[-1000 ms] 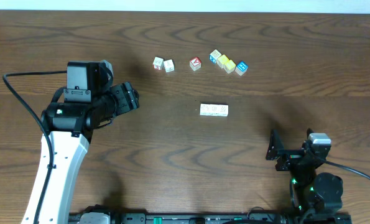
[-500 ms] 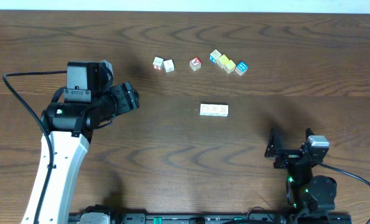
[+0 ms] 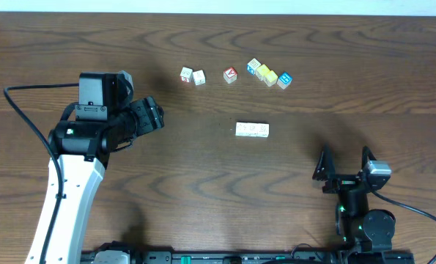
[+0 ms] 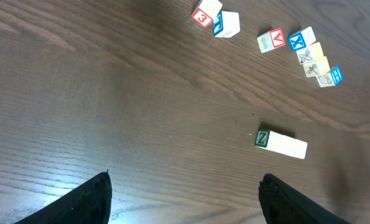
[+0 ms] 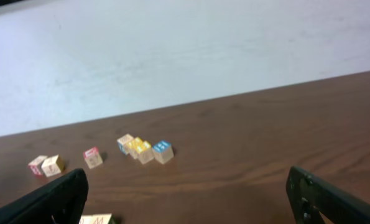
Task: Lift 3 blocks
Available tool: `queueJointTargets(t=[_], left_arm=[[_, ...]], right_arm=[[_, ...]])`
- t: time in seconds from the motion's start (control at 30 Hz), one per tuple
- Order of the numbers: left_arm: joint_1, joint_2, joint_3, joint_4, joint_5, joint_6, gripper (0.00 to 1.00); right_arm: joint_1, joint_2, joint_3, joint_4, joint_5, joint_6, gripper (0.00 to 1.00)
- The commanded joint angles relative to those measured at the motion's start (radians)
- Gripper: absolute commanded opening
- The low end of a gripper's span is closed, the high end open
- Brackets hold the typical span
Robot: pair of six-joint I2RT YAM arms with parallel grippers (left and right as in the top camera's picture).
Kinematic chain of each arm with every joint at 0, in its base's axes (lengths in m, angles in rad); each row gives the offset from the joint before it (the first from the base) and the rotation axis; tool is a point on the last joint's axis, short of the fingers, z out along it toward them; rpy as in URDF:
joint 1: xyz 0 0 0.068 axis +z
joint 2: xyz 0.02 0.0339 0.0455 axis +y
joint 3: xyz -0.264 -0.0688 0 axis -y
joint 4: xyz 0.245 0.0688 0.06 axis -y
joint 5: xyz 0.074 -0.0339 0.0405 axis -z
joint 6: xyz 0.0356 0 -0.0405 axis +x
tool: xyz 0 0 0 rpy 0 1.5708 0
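Overhead, you see the blocks point(image 3: 252, 130) scattered, only some touching, well apart from the left gripper point(image 3: 156, 117) and right gripper point(image 3: 344, 167), both spread wide and empty. Left wrist: blocks point(image 4: 282, 144) lie ahead, rightward. Right wrist: blocks point(image 5: 96, 219) at bottom edge

Only my right arm point(image 3: 369, 224) has moved. From overhead, its round lower joint has slid a little left and toward the near edge of the table point(image 3: 276, 198), and it now looks smaller than a second ago. The right gripper point(image 3: 343, 163) has swung with it. Both dark fingers now stand more evenly side by side, with the wrist camera housing sitting slightly lower.
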State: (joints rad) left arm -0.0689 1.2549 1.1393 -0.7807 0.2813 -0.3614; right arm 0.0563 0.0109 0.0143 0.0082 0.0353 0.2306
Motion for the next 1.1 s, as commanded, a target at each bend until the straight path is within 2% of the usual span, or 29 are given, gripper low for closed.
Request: queueJointTargets(t=[0.0,0.13,0.27,1.07], left_arm=[[0.003,0.002,-0.002,0.000,-0.014,0.013,0.76],[0.003,0.002,-0.002,0.000,-0.014,0.013,0.76],[0.003,0.002,-0.002,0.000,-0.014,0.013,0.76],[0.003,0.002,-0.002,0.000,-0.014,0.013,0.76]], right_arm=[[-0.004,-0.006,-0.009,0.022,0.024,0.012,0.99],[-0.004,-0.006,-0.009,0.008,0.028,0.006,0.99],[-0.004,-0.006,-0.009,-0.080,0.043,0.002,0.99],[-0.004,-0.006,-0.009,-0.076,0.035,-0.023,0.99]])
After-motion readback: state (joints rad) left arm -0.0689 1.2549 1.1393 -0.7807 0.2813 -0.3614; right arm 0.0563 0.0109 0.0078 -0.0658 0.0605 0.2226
